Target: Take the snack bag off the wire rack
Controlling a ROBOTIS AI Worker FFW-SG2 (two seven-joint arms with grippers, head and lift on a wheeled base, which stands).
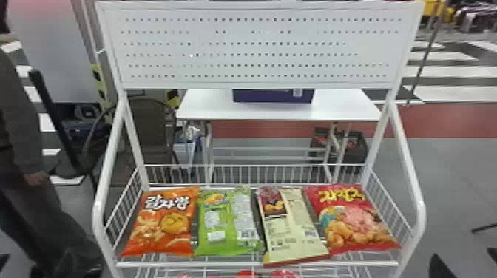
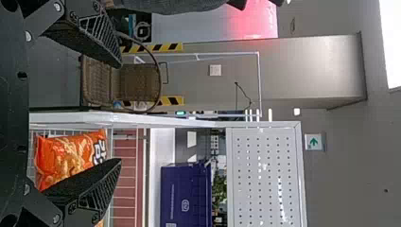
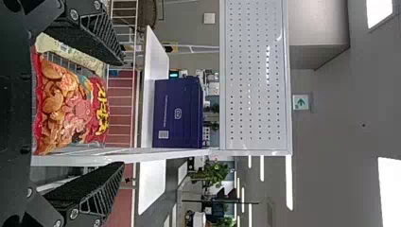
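Four snack bags lie flat in one row in the upper basket of the single white wire rack (image 1: pixel 407 207). From left to right, they are one orange bag (image 1: pixel 162 221), one green bag (image 1: pixel 227 221), one cream bag (image 1: pixel 296 229) and one red bag (image 1: pixel 351 221); I cannot tell which of the four is meant. The lower end of the cream bag rests over the basket's front rail. Two pincers show low in the head view, one on each side: the left pincer (image 1: pixel 34 260) and the right pincer (image 1: pixel 465 260). Each has its two fingers spread well apart, with nothing between them, and both are clear of the four bags. Above the basket stands one perforated panel (image 1: pixel 259 48). Behind the rack is one white desk (image 1: pixel 207 107) bearing one dark blue box (image 1: pixel 271 97), and one chair (image 1: pixel 148 129) stands to the left.
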